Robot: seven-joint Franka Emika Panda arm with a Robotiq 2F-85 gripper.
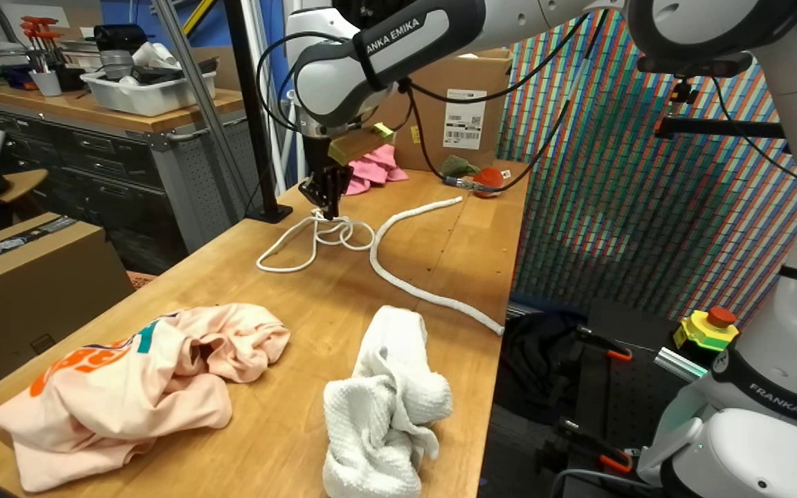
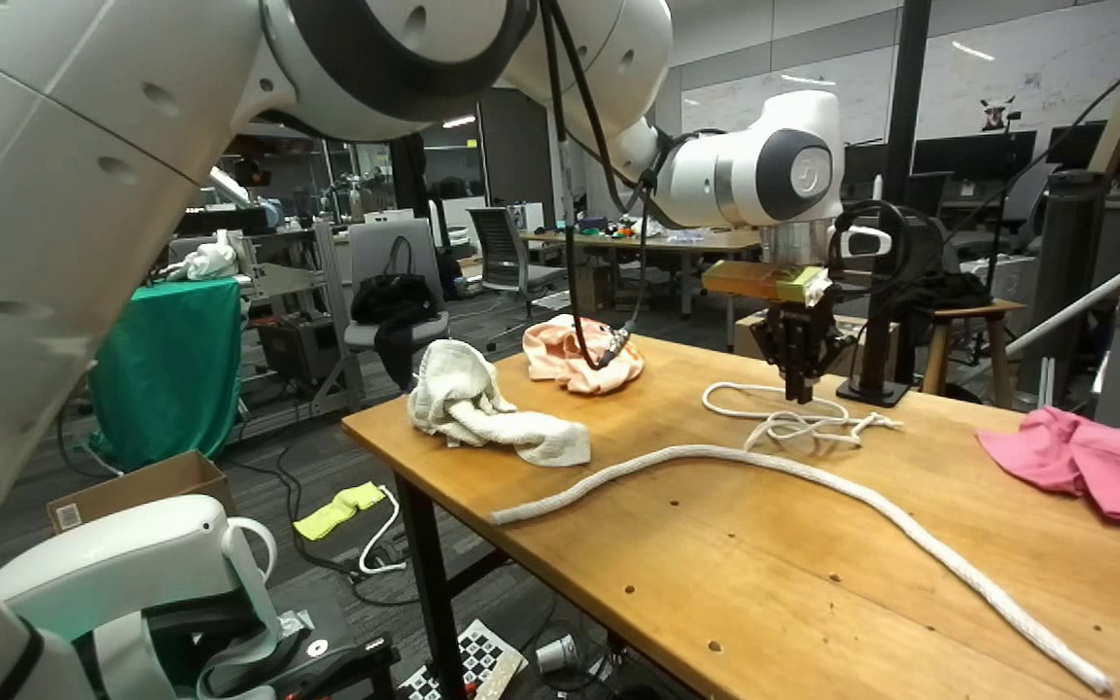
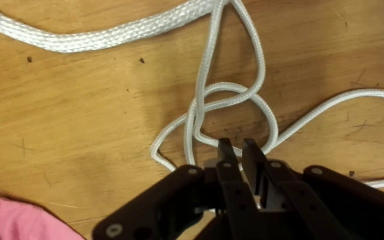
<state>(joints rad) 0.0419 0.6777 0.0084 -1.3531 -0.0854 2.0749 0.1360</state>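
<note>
Leftmost in an exterior view, the peach cloth (image 1: 156, 380) lies on the table (image 1: 326, 294), one corner close to the left edge. Past some wood, the cord (image 3: 225, 87) sprawls in loose loops, set in from that edge with a margin of wood between. Above it the claw (image 3: 236, 142) points down, its tips a narrow gap apart and holding nothing; cord shows through the gap, and I cannot tell whether they touch it. Behind the claw lies the pink cloth (image 1: 374, 169). The towel (image 1: 388, 398) stops a strip of wood short of the right edge, where the rope (image 3: 98, 40) ends; its bend meets a cord loop.
</note>
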